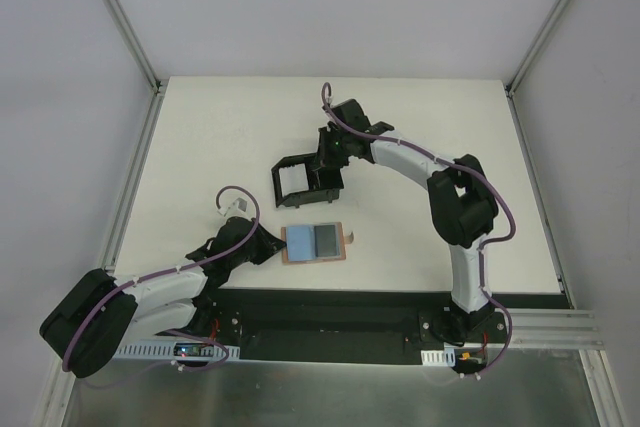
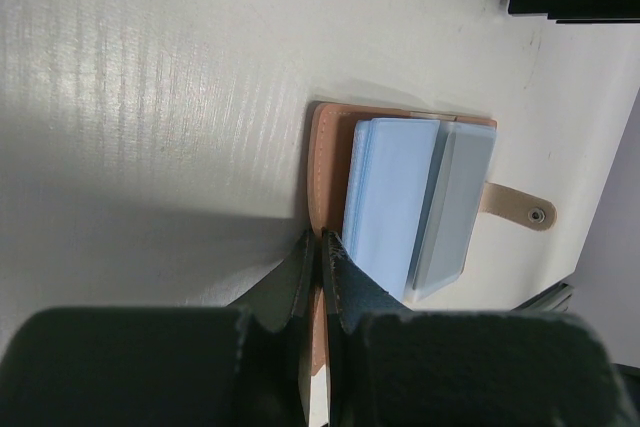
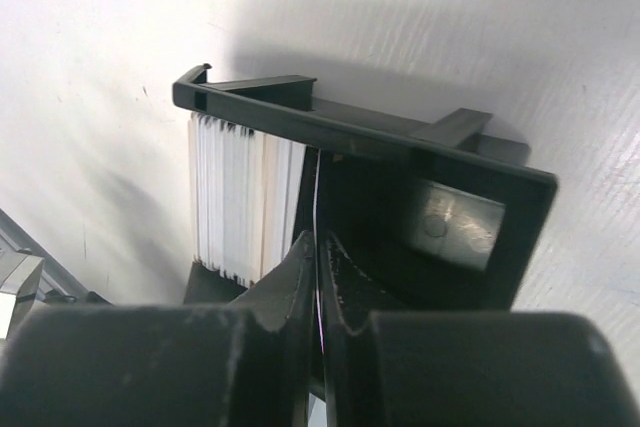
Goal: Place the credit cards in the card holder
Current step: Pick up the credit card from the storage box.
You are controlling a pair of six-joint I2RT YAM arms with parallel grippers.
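Observation:
The card holder lies open on the table, tan leather with a snap tab. A light blue plastic sleeve and a pale grey plastic sleeve rest on its inner side. My left gripper is shut on the card holder's left leather edge. My right gripper reaches into the black box and is shut on a single thin card, seen edge-on. A stack of white credit cards stands upright just left of it.
The black open-sided plastic box sits behind the card holder, mid-table. Metal frame rails run along both table sides. A black base plate spans the near edge.

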